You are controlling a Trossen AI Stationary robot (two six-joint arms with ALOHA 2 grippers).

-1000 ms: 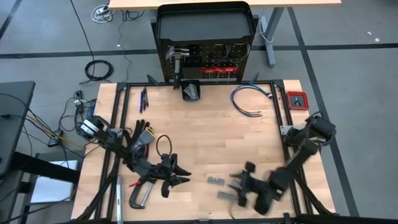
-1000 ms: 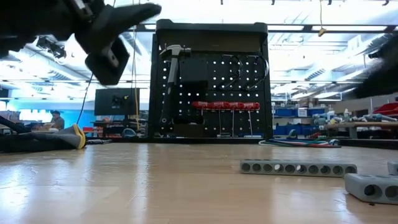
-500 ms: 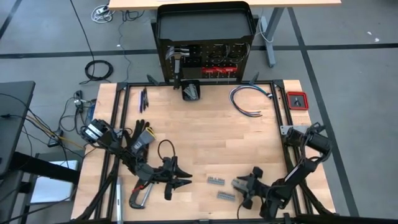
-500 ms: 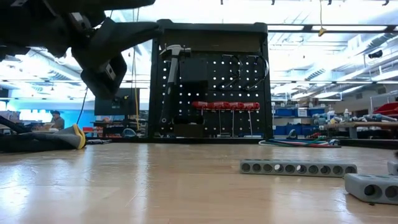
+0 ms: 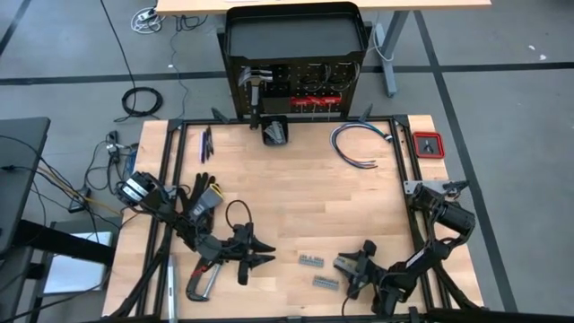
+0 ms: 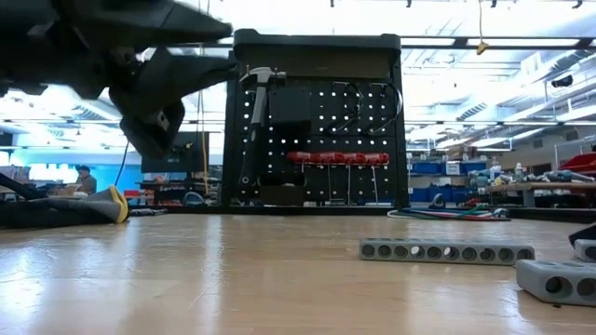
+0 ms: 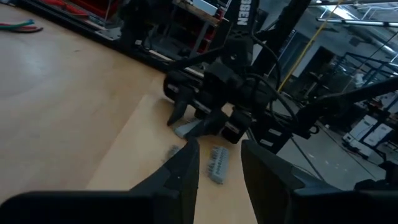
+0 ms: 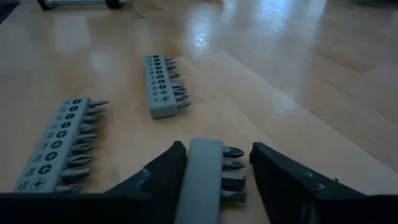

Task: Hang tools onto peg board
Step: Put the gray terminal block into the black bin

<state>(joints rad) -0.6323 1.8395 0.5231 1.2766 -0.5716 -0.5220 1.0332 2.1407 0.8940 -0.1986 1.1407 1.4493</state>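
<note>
Your right gripper (image 8: 213, 163) sat low at the near edge of the table (image 5: 305, 197), its two dark fingers bracketing a grey bit holder (image 8: 205, 171) — whether the pads were pressing on it or merely flanking it, I cannot tell. Just ahead of those fingers lay two more grey bit strips (image 8: 163, 85), side by side on the wood and apart from each other. Your left gripper (image 5: 256, 254) hovered over the near-left part of the table with its fingers parted to a moderate gap and nothing between them; the bit strips lay just beyond its tips, toward your right gripper. The peg board (image 5: 296, 85) stood well beyond both grippers at the far edge, with a hammer (image 6: 251, 112) and red-handled drivers (image 6: 337, 157) hanging on it.
</note>
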